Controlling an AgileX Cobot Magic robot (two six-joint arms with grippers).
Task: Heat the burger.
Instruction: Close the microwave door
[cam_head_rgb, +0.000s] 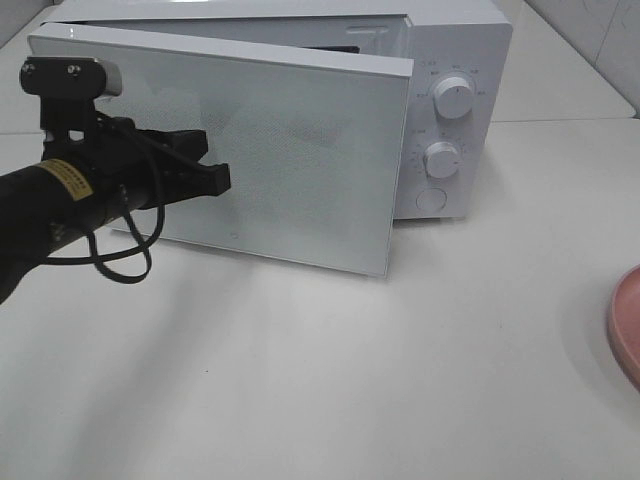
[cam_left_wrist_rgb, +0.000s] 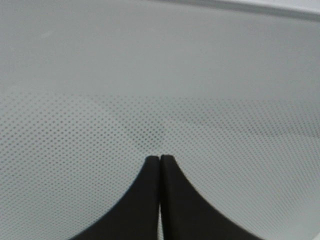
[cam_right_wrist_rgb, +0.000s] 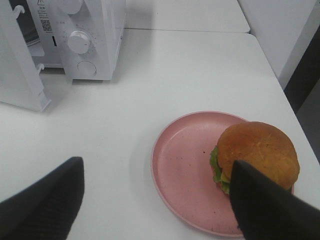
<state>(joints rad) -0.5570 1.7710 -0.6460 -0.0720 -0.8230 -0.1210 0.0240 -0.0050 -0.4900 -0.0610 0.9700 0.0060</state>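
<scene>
Exterior high view first, from your left side across: your left arm (cam_head_rgb: 60, 195) comes in from the left edge with a looped black cable hanging under it, and the left gripper (cam_head_rgb: 222, 180) has its tip against, or just short of, the outer face of the microwave door (cam_head_rgb: 300, 150). You cannot tell from this angle whether it actually touches. The left wrist view settles the fingers (cam_left_wrist_rgb: 172, 200): the two black pads are pressed together with nothing between them, pointing at the dotted mesh of the door panel (cam_left_wrist_rgb: 160, 100).

The door stands swung partly open, its free edge nearest the middle of the table (cam_head_rgb: 300, 380), with a dark slit of the cavity showing above its top edge. To the right of the door you see the white microwave (cam_head_rgb: 470, 60) with two round knobs, the upper knob (cam_head_rgb: 454, 100) above the lower knob (cam_head_rgb: 441, 159), and a round button (cam_head_rgb: 431, 199) beneath them.

At the far right edge a sliver of the pink plate (cam_head_rgb: 625, 325) shows. In the right wrist view the burger (cam_right_wrist_rgb: 257, 155) sits on that plate (cam_right_wrist_rgb: 182, 165), off-centre toward one rim, well apart from the microwave (cam_right_wrist_rgb: 100, 35). Your right gripper (cam_right_wrist_rgb: 157, 200) hovers above the table with its fingers (cam_right_wrist_rgb: 45, 205) spread wide and holding nothing, one finger overlapping the burger's edge in the picture.
</scene>
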